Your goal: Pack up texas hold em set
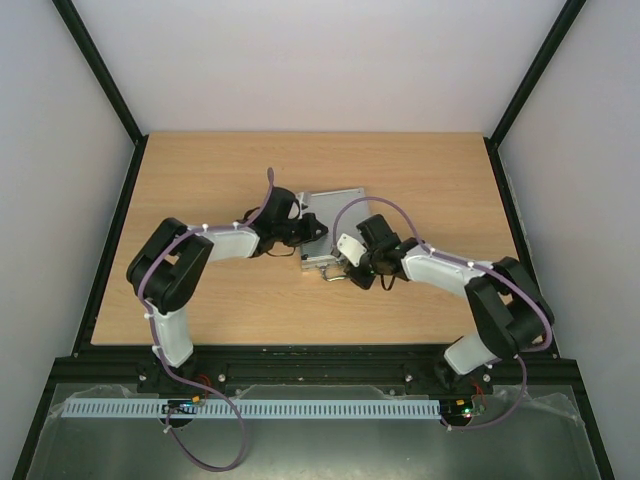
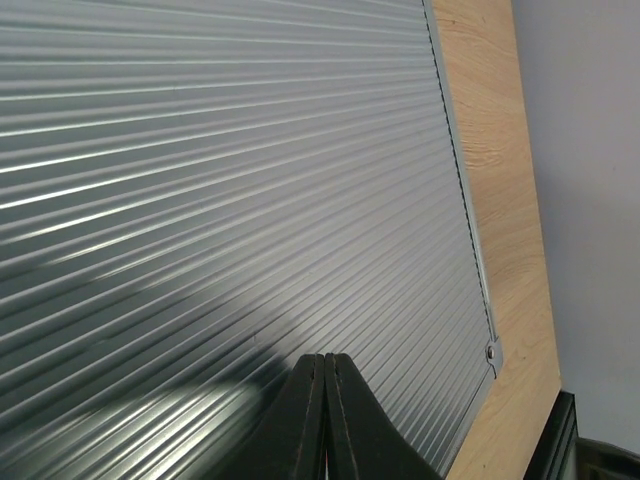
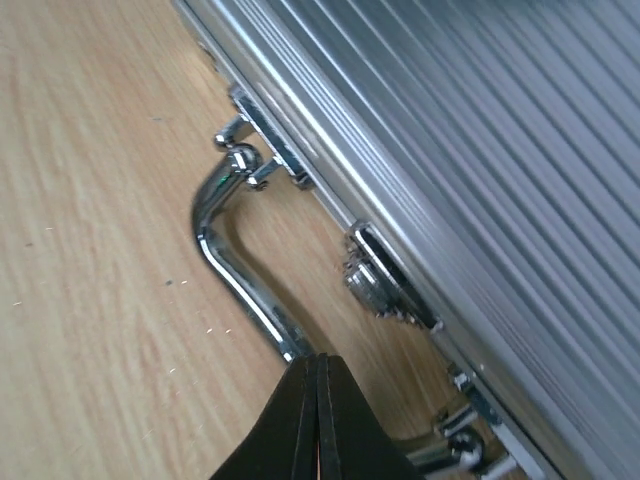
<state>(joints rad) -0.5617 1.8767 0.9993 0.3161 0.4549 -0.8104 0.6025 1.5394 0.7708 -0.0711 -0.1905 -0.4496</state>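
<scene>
The silver ribbed aluminium case (image 1: 332, 215) lies closed and flat at the middle of the table. Its lid fills the left wrist view (image 2: 220, 180). My left gripper (image 2: 325, 362) is shut and empty, its tips on or just above the lid. In the right wrist view the case's front edge shows with the chrome handle (image 3: 235, 285) lying on the wood and a round latch (image 3: 375, 285). My right gripper (image 3: 317, 362) is shut and empty, its tips over the handle's bar. Chips, discs, dice and card deck are out of view.
The wooden table (image 1: 200, 180) is bounded by a black frame and white walls. The two arms meet over the case from left (image 1: 240, 240) and right (image 1: 440, 268). A black rail (image 1: 320, 355) runs along the near edge.
</scene>
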